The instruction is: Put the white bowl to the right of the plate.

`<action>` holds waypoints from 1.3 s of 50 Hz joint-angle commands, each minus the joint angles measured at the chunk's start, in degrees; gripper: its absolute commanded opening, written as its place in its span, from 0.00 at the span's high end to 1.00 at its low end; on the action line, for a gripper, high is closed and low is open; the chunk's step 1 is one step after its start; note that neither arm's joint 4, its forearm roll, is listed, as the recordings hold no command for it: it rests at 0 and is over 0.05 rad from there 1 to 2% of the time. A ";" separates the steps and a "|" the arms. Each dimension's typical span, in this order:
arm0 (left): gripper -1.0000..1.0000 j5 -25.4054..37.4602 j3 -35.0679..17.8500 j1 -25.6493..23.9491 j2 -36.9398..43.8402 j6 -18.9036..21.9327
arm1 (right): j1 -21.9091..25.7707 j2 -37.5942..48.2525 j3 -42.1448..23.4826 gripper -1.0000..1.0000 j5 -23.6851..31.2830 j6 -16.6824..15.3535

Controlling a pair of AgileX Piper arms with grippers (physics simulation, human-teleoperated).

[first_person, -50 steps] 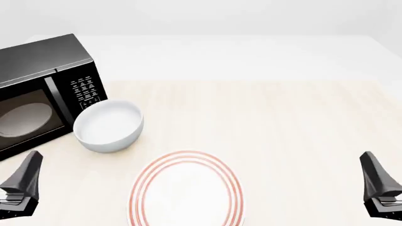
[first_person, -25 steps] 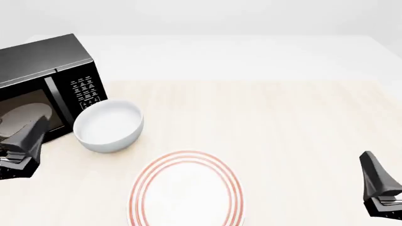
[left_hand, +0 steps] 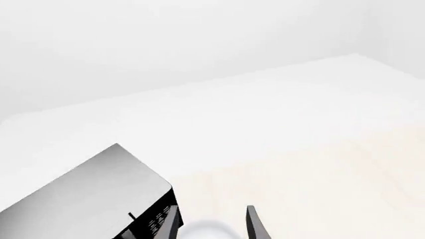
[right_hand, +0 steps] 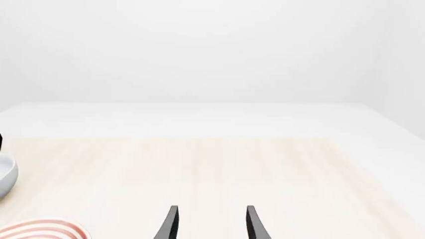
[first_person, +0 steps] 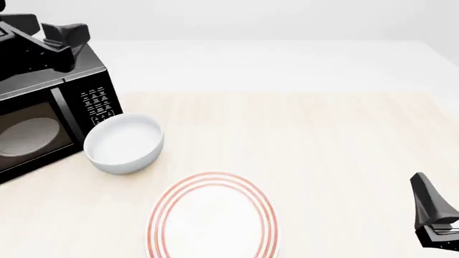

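The white bowl [first_person: 123, 144] stands upright on the table just right of the microwave, beyond and left of the red-ringed plate [first_person: 213, 215] at the near edge. My left gripper [first_person: 75, 33] is raised high over the microwave's top, up and left of the bowl, open and empty. In the left wrist view its fingers [left_hand: 171, 225] frame a sliver of the bowl's rim [left_hand: 206, 232]. My right gripper [first_person: 432, 212] is low at the near right, open and empty. The right wrist view shows its fingers [right_hand: 171, 223], the plate's edge [right_hand: 40, 230] and the bowl's side [right_hand: 5, 174].
A black microwave [first_person: 43, 107] stands at the far left, door shut, with a pale oval behind its glass; it also shows in the left wrist view [left_hand: 86, 199]. Bare pale wood [first_person: 323, 150] lies to the right of the plate.
My left gripper has risen from low at the table's near left to high over the microwave. The bowl, the plate and the right gripper have not moved.
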 commanded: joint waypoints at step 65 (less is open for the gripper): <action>0.00 21.89 -25.37 -5.46 41.69 -8.61 | 0.07 0.07 -0.02 0.00 -0.05 -0.01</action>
